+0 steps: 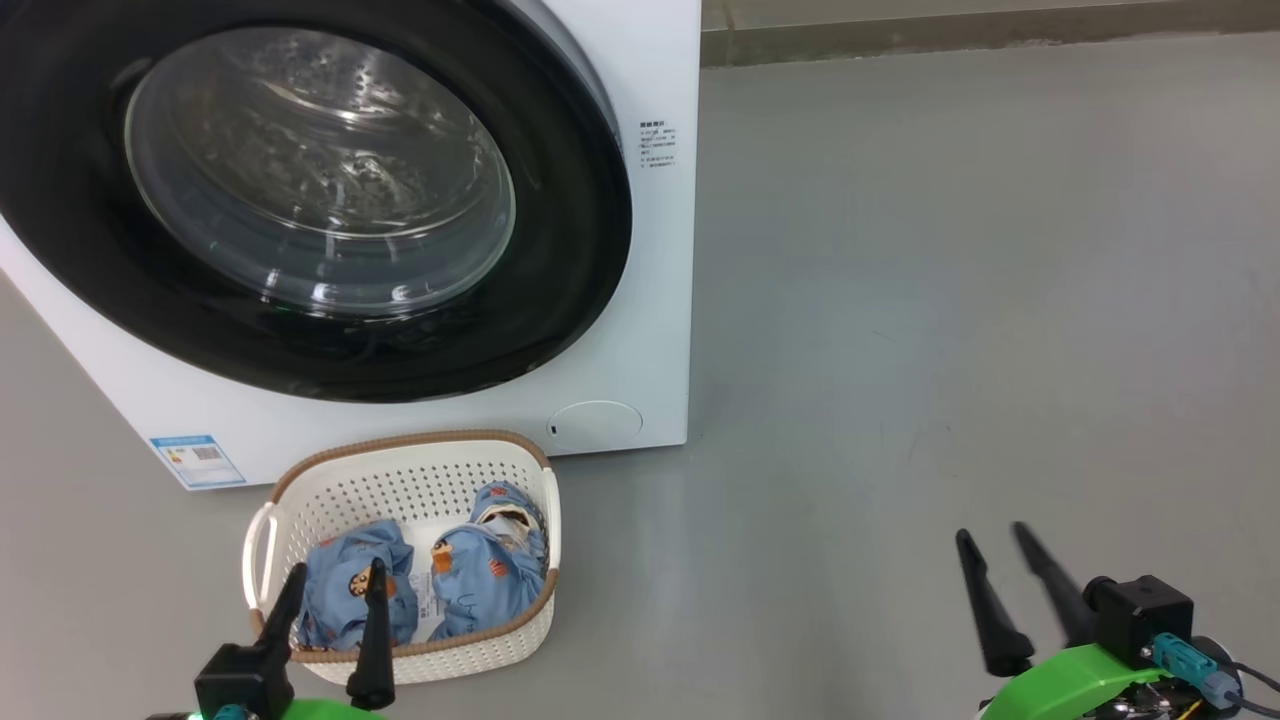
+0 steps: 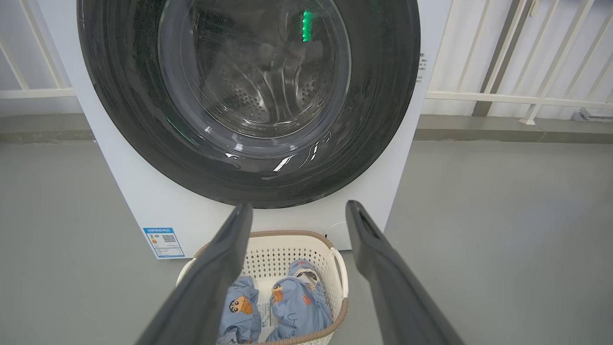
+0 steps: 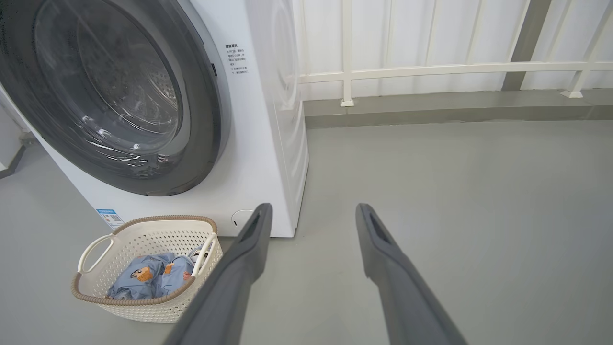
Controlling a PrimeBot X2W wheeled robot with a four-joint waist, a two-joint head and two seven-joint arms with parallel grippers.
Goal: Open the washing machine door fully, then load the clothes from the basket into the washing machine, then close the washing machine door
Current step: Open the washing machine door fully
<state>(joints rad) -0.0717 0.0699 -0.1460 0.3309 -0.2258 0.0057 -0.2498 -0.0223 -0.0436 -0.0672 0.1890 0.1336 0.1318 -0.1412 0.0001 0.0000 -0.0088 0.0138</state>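
The white washing machine (image 1: 640, 330) stands at the upper left, its round black door (image 1: 560, 250) shut flat against the front, the glass bowl (image 1: 320, 170) at its centre. On the floor before it sits the cream basket (image 1: 400, 480) with two light blue bundles of clothes (image 1: 480, 570) inside. My left gripper (image 1: 335, 575) is held open, pointing level forward, high above and back from the basket, nothing between its fingers. My right gripper (image 1: 990, 535) is open over bare floor, well to the right of the machine. The left wrist view looks at the door (image 2: 383, 96) and basket (image 2: 278, 249) between open fingers.
Grey floor (image 1: 950, 300) spreads to the right of the machine. A low kerb (image 3: 431, 108) and white railing (image 3: 431, 69) run behind it. A blue sticker (image 1: 197, 460) and a small round flap (image 1: 595, 425) sit low on the machine's front.
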